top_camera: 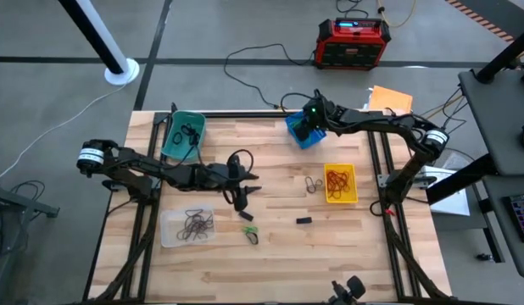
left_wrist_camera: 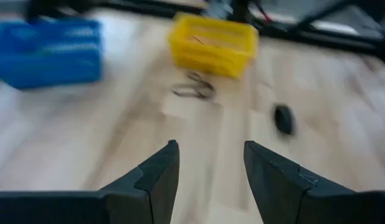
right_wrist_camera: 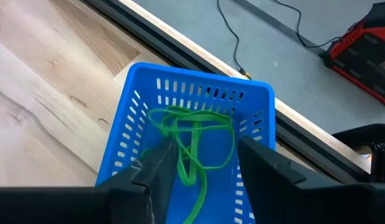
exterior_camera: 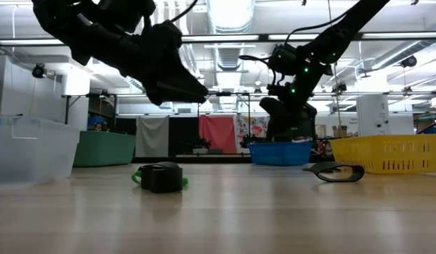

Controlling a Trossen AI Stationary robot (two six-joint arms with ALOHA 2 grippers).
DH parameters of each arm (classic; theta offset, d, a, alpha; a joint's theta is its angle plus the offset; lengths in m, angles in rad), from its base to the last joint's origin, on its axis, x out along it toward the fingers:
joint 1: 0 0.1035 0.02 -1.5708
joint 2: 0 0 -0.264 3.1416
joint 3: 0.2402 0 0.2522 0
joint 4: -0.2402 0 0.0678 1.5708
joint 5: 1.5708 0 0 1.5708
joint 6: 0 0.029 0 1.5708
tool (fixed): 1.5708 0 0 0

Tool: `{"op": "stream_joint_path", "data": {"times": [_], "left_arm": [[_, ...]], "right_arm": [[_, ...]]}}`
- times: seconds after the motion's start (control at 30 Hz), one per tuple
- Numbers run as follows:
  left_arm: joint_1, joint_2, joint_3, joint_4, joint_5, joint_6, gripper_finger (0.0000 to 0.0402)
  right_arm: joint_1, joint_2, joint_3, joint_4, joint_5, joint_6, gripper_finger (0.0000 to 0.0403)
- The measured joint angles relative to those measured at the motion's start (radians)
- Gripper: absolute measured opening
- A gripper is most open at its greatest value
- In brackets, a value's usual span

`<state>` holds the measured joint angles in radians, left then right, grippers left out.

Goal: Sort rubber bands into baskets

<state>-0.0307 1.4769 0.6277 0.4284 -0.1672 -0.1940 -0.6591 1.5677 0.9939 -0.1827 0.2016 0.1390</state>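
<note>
Green rubber bands (right_wrist_camera: 194,144) lie tangled in the blue basket (right_wrist_camera: 133,124) near the top centre of the high view, and the right gripper (right_wrist_camera: 202,163) hangs directly over that basket, its fingers spread with the green loops showing in the gap between them; whether they touch a band cannot be told. The yellow basket (top_camera: 351,182), right of centre, holds red-orange bands (top_camera: 337,180), and a few dark bands (top_camera: 313,184) lie loose on the table (top_camera: 279,152) just to its left. At upper left the teal basket (top_camera: 173,140) carries black bands (top_camera: 189,132), while the clear basket (top_camera: 173,233) at lower left holds a cluster of dark brown bands (top_camera: 197,224). Between the clear basket and the table's middle lie a small black piece and a green band mixed with a dark loop (top_camera: 250,233), both in the open. The left gripper (top_camera: 242,196) reaches in from the left edge of the high view to a spot just above that green band, fingers apart and holding nothing — the left wrist view looks between its open tips across bare wood towards the yellow and blue baskets. A small black block (top_camera: 304,220) sits alone below the yellow basket, well apart from either gripper. In the low view the left arm fills the upper left and hides part of the room behind. Off the table, a red and black box (top_camera: 353,42) stands on the floor at the top — cables trail from it — and an orange sheet (top_camera: 391,98) lies beside the table's upper right corner.
</note>
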Motion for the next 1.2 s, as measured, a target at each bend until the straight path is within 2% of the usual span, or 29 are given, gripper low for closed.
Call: {"op": "stream_joint_path", "data": {"times": [0.2,0.3,0.5,0.63,0.83,0.97,1.2], "left_arm": [[-0.012,-0.001,0.000,-0.101,0.225,-0.026,0.0165],[-0.044,-0.001,0.000,-0.162,0.256,-0.031,0.0165],[-0.132,0.000,0.000,-0.254,0.253,-0.005,0.0165],[-0.159,0.013,0.000,-0.278,0.183,-0.003,0.0165],[-0.175,0.064,0.000,-0.274,0.176,-0.002,0.0165],[-0.173,0.101,0.000,-0.272,0.118,0.016,0.0165],[-0.172,0.162,0.028,-0.273,0.113,0.054,0.0165]], "right_arm": [[0.027,-0.006,-0.001,-0.053,-0.027,0.001,0.0173],[0.052,-0.010,-0.001,-0.074,-0.027,0.007,0.0174],[0.120,-0.022,-0.001,-0.101,-0.027,0.012,0.0172],[0.172,-0.045,-0.001,-0.107,-0.027,0.026,0.0171],[0.252,-0.081,-0.001,-0.129,-0.023,0.037,0.0171],[0.296,-0.091,-0.002,-0.142,-0.018,0.047,0.0171],[0.332,-0.093,-0.002,-0.142,-0.018,0.047,0.0171]]}}
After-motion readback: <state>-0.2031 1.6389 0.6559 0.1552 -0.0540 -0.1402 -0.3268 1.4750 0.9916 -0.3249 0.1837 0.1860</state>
